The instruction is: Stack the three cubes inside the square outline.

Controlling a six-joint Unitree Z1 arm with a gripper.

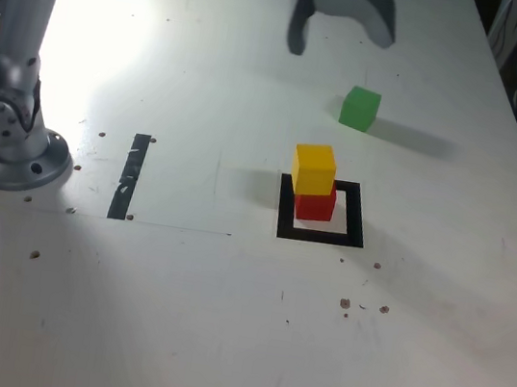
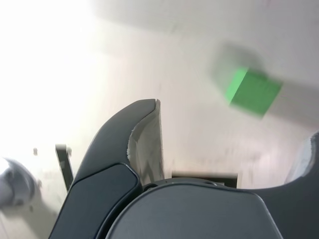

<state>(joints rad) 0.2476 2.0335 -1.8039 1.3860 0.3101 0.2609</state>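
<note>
The yellow cube [image 1: 314, 169] sits on top of the red cube [image 1: 315, 205], and both stand inside the square outline [image 1: 320, 233]. On the table behind them, apart from the stack, lies the green cube [image 1: 360, 108]. My gripper [image 1: 339, 42] hangs above the table at the far edge, behind and slightly to the exterior view's left of the green cube, open and holding nothing. In the wrist view the green cube [image 2: 251, 92] is blurred and lies beyond the open gripper [image 2: 232, 144]. One edge of the square outline [image 2: 204, 176] shows just past the gripper body.
The arm's round base [image 1: 13, 157] is bolted at the exterior view's left. A thin black strip of tape [image 1: 131, 176] lies between the base and the outline. Small screw holes dot the white table [image 1: 219, 324]. Dark clutter stands past the table's right edge.
</note>
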